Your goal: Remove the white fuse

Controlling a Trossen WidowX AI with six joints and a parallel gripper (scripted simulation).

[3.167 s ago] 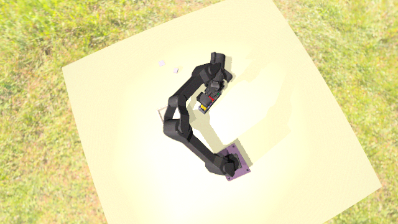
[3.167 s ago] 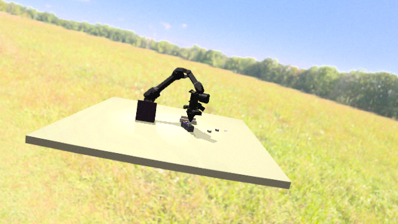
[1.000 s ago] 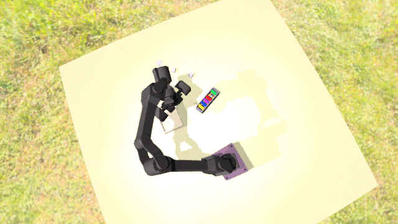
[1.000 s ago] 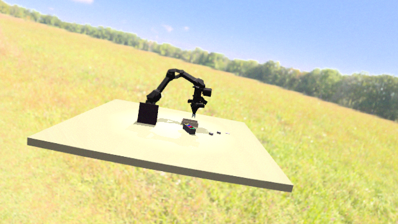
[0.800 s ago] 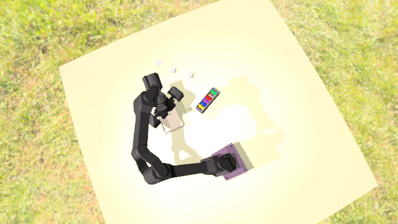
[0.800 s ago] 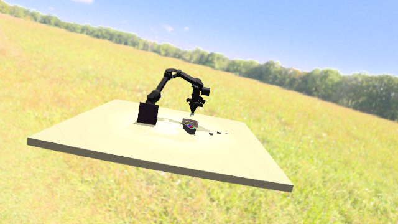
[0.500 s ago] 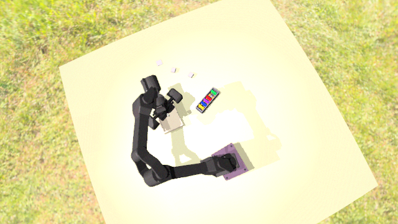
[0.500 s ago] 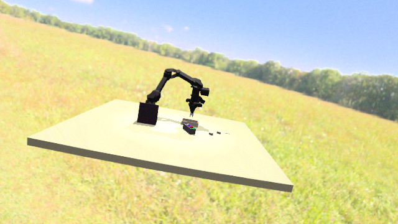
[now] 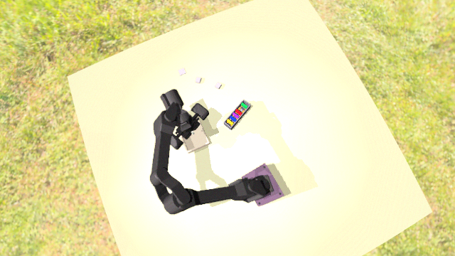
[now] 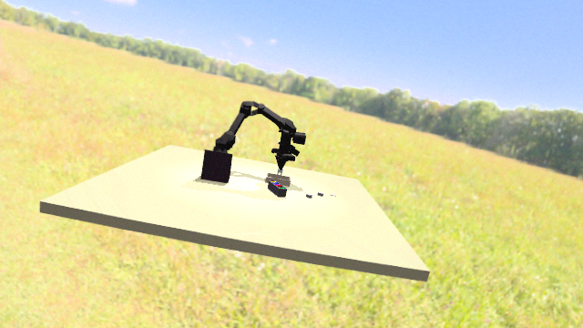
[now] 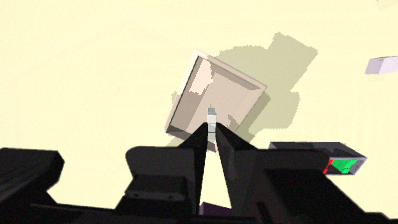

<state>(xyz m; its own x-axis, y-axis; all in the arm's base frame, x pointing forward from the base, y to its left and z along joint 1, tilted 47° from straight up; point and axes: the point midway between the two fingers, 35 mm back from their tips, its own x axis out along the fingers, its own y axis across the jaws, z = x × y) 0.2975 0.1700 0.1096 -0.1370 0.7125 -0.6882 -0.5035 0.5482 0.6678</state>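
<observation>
My gripper is shut on the white fuse, which sticks out beyond the fingertips. The fuse is above the tray, seen against its near part in the wrist view. The tray is a shallow beige box, partly hidden by the gripper in the overhead view. The fuse block is a dark narrow box beside the tray. It holds a row of coloured fuses, with yellow at one end and a green fuse at the other, and stands apart from the gripper.
Small pale blocks lie beyond the tray and fuse block. One pale block shows at the right of the wrist view. The arm's purple base plate is on the near side. The arm bends around the tray's left side in the overhead view.
</observation>
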